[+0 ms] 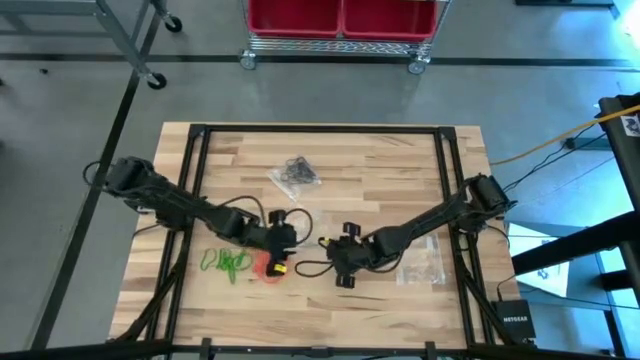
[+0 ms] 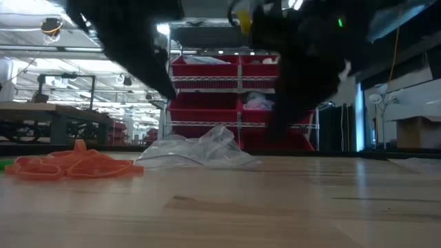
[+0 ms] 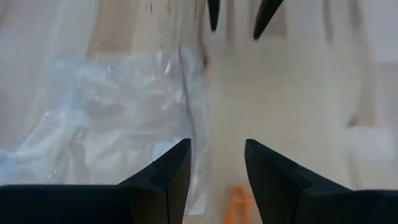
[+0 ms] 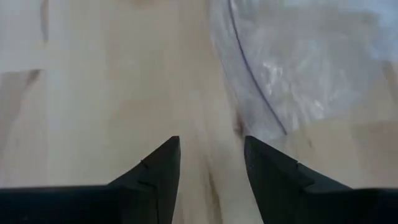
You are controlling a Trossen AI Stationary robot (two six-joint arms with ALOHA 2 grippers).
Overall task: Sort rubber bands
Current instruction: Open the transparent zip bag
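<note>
1. Overhead, the left claw (image 1: 280,243) hung over the desk (image 1: 400,165) near its middle, beside the orange-red rubber bands (image 1: 265,268); its own wrist view showed the fingers (image 3: 165,177) spread with nothing between them, an orange loop (image 3: 236,205) lying just beyond.
2. The right claw (image 1: 345,262) sat close by, its fingers (image 4: 155,171) likewise parted and empty above bare wood.
3. The green rubber bands (image 1: 226,263) lay in a loose heap on the left part of the desk, just beside the orange-red pile.
4. The black rubber bands (image 1: 298,168) seemed to rest on or inside a clear bag (image 1: 290,180) toward the far edge, though I could not tell which.
5. Another clear bag (image 1: 422,268) lay beside the right arm.
</note>
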